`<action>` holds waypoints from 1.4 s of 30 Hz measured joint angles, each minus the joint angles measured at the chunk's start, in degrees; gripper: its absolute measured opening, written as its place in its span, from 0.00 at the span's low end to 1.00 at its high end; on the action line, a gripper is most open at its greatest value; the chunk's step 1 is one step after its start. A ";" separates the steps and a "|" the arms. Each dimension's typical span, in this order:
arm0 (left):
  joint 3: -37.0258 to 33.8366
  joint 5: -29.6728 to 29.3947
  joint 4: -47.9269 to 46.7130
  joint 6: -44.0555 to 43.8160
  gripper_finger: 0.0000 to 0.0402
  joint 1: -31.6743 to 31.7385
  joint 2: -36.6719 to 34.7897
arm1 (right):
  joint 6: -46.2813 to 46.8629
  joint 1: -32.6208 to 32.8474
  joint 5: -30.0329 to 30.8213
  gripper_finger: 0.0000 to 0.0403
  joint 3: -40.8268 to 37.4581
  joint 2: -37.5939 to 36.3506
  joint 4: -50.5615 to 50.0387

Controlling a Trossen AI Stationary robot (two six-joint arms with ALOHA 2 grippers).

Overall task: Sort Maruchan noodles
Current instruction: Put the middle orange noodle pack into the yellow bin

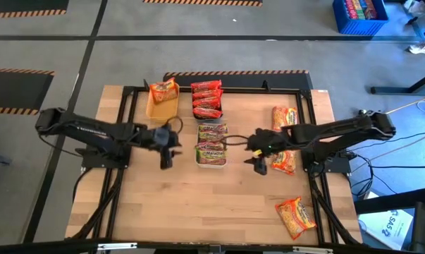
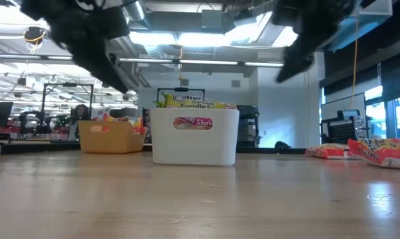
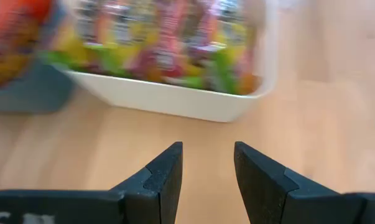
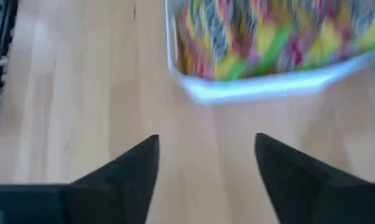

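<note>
One tray (white, packet-filled) sits between both empty grippers.

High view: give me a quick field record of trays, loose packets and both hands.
white tray: green-pink packets inside
yellow tray: one orange packet
red packets: stacked behind white tray
loose packets: three on the right side, one near the front edge
left hand: open, empty, left of white tray
right hand: open, empty, right of white tray
</note>
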 joint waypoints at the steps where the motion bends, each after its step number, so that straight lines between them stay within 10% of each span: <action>1: -1.03 -0.01 1.57 -1.24 0.34 -1.87 0.02 | 2.37 0.62 -0.02 0.57 0.00 -0.79 -2.11; 19: -11.41 -10.93 15.23 -20.06 0.34 -21.75 0.59 | 39.79 5.25 2.78 0.09 -11.08 1.56 -33.46; 42: -11.43 -14.06 21.42 -17.81 0.34 -25.24 3.26 | 21.83 14.32 0.14 0.07 -0.75 26.12 14.69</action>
